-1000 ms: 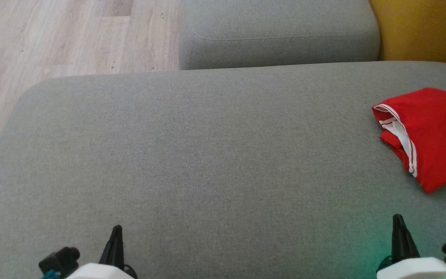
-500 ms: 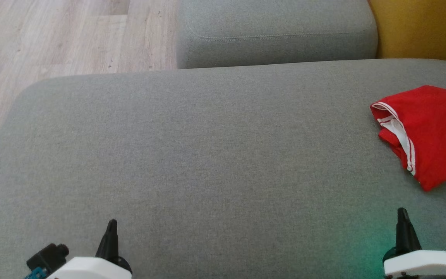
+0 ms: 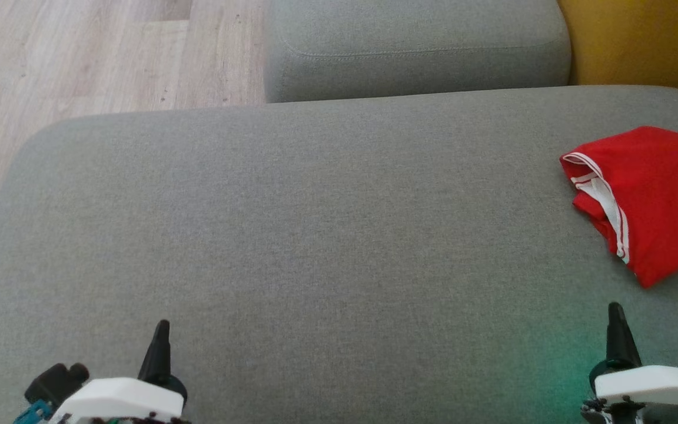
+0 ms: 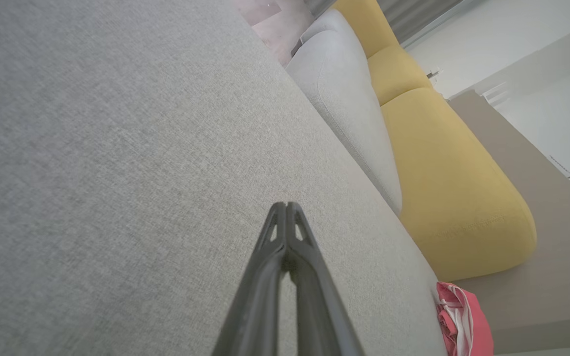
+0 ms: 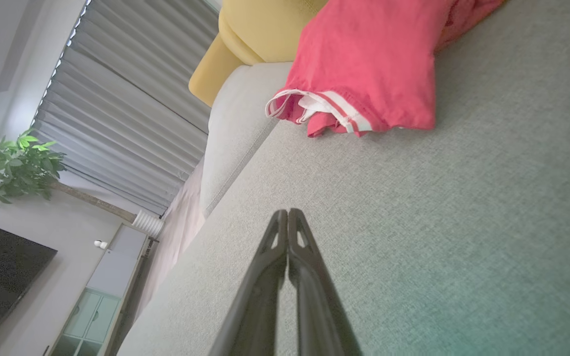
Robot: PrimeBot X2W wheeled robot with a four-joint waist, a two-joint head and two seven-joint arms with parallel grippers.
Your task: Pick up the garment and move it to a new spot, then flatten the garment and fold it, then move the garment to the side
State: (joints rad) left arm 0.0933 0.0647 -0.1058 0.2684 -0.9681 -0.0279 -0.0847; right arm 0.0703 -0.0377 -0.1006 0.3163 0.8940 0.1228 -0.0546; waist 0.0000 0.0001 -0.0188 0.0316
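Currently: a wide grey cushion (image 3: 315, 235) spreads across the head view, with both arms low at its near edge
Garment: the red garment (image 3: 657, 194) with white trim lies in a loose folded heap on the grey cushion at 3 o'clock in the head view, cut off by the frame edge; it is untouched by either arm
Garment, wrist views: at 5 o'clock in the left wrist view (image 4: 463, 321), and at 1 o'clock in the right wrist view (image 5: 374, 64), with its white-striped hem turned toward the camera
Left gripper: the left gripper (image 3: 162, 325) sits at 7 o'clock, jaws pressed together and holding nothing, well apart from the garment; its own view (image 4: 286, 203) shows the tips meeting above bare fabric
Right gripper: the right gripper (image 3: 614, 307) sits at 5 o'clock, jaws closed and empty, near the garment's lowest corner but not touching it; the tips meet in its own view (image 5: 287, 210)
Changed since 1 second ago: both grippers reach further up the head view and stand slightly wider apart, with more white wrist housing visible; the whole scene has slid a little toward 10 o'clock, which is camera motion, and the garment keeps its shape and spot
Surroundings: a second grey cushion (image 3: 415, 53) at 12 o'clock, a yellow cushion (image 3: 639, 41) at 1 o'clock, a wood floor (image 3: 80, 59) at 10 o'clock
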